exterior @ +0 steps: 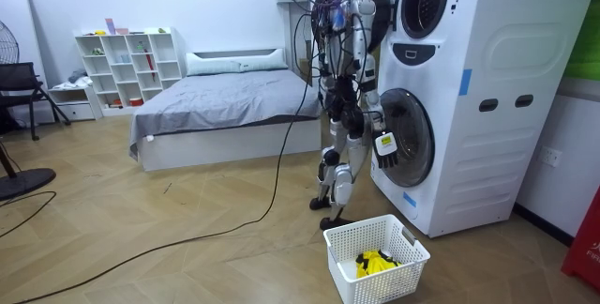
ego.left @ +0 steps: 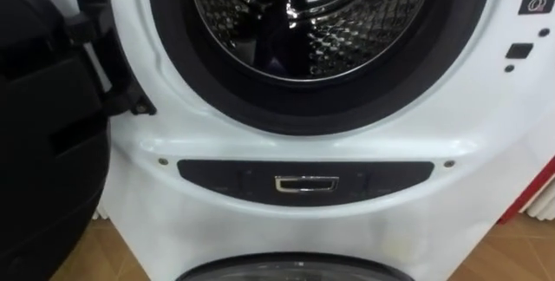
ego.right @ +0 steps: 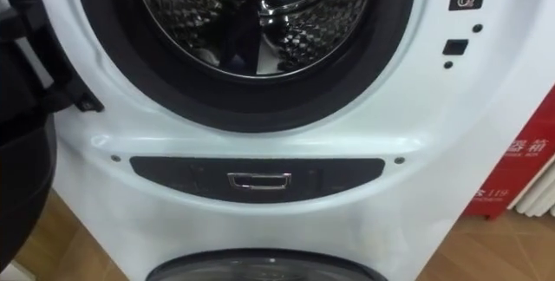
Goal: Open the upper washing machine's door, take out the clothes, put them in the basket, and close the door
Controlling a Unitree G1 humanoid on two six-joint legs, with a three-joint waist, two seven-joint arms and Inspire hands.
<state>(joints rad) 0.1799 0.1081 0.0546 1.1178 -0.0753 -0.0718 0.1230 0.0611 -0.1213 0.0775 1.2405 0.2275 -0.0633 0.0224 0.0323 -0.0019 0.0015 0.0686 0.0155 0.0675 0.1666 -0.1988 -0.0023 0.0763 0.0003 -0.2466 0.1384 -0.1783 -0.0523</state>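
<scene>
1. In the left eye view the upper washing machine (ego.left: 364, 142) spans the frame. Its round opening is cut off by the top edge, and a dark seal (ego.left: 173, 64) rings the steel drum (ego.left: 355, 29).
2. The black door (ego.left: 43, 151) stands swung open along the left edge, hinged at the upper left. It closes off that side, while the mouth of the drum is unobstructed.
3. Below the opening, at centre, a dark panel (ego.left: 217, 177) carries a chrome catch (ego.left: 305, 184). The rim of the lower door (ego.left: 286, 268) curves along the bottom edge.
4. A red object (ego.left: 542, 194) sits at the right edge, and wooden floor (ego.left: 82, 259) shows at the lower left.
5. No cloth lies in the visible part of the drum.
6. In the room view the robot stands upright, close against the stacked machines at centre right. There is open floor to its left and a bed (exterior: 225, 98) behind it.
7. A white basket (exterior: 398, 281) stands on the floor at lower centre, just beside the robot's feet. Yellow clothes (exterior: 373, 263) lie inside it.
8. The right hand (exterior: 386, 146) hangs low beside the lower door, arm straight down. I cannot tell how its fingers are set.
9. The left hand (exterior: 343, 109) hangs by the hip. I cannot tell how its fingers are set either.
</scene>
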